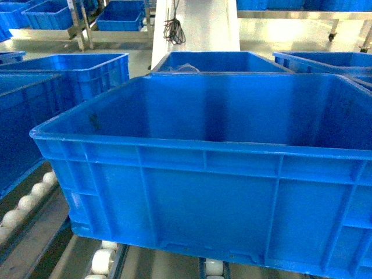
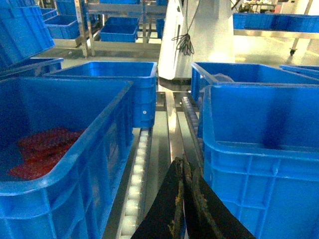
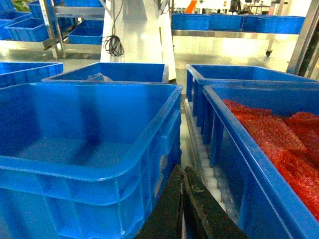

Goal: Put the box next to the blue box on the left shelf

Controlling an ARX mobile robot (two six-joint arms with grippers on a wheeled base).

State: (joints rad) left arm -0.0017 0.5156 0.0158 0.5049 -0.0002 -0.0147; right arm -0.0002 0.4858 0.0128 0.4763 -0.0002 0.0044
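Note:
The box (image 1: 203,174) is a large bright-blue crate, empty inside, filling the head view. Its bottom lies over the white rollers (image 1: 104,261) of the left shelf (image 1: 26,203). To its left stands another blue box (image 2: 55,149) holding red bags. My left gripper (image 2: 182,162) is shut with nothing in it, low in the gap between that crate and the box (image 2: 259,154), over the roller track (image 2: 137,174). Nothing is held in my shut right gripper (image 3: 182,172) either, close by the right wall of the box (image 3: 84,149). Whether either touches the box, I cannot tell.
A crate of red bags (image 3: 269,139) flanks the box on the right. More blue crates (image 1: 221,61) (image 1: 87,70) stand behind it on the tracks. Beyond them is a white column (image 1: 200,23) with a hanging black cable (image 1: 174,29), and far racks with crates (image 1: 119,14).

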